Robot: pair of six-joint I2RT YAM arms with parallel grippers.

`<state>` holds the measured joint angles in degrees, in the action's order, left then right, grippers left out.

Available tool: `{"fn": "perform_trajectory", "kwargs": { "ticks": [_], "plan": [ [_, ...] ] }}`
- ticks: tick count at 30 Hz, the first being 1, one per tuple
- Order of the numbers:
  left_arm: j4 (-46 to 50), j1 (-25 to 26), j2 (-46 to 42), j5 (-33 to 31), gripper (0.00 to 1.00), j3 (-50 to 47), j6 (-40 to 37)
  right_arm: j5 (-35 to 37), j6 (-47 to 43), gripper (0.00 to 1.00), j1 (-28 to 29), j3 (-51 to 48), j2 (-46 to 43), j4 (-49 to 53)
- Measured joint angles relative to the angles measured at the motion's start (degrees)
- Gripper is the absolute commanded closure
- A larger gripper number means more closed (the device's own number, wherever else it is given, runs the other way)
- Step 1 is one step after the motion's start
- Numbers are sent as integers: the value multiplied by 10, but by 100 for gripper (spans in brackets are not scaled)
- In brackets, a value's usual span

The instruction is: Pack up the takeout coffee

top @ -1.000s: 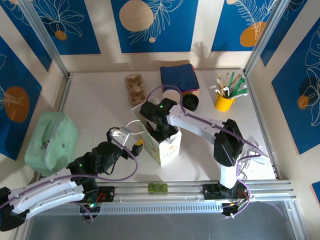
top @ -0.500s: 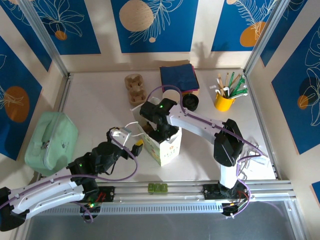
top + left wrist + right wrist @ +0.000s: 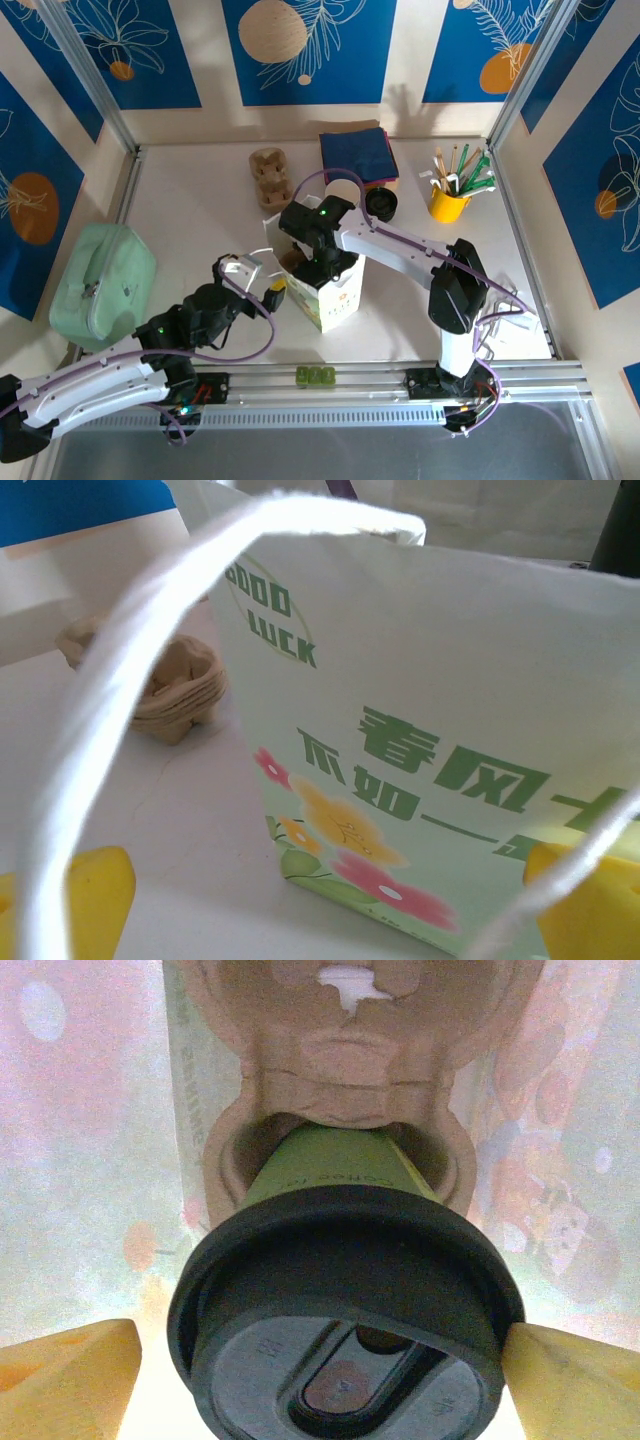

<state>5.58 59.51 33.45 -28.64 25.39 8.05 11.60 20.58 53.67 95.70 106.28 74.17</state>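
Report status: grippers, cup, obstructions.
Left gripper open at the bag handle. Right gripper open, straddling the lid inside the bag. Lidded cup seated in pulp carrier. No obstruction seen.

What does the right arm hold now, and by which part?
Nothing, it seems: the right gripper has its fingers open beside the black lid of the takeout coffee, a gap at one side.

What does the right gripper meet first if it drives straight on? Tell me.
Most likely the round black plastic lid of the green-sleeved paper cup, which sits between the fingers of the open right gripper; beyond it lies the brown pulp cup carrier. Depth is unclear.
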Motion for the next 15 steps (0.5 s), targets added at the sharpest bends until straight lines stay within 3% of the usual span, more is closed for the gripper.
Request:
{"fn": "perform_trajectory", "kwargs": {
  "ticks": [15],
  "plan": [
    [1,0,0,0,1,0,0,8,0,8,5,20,-8,4]
  ]
}}
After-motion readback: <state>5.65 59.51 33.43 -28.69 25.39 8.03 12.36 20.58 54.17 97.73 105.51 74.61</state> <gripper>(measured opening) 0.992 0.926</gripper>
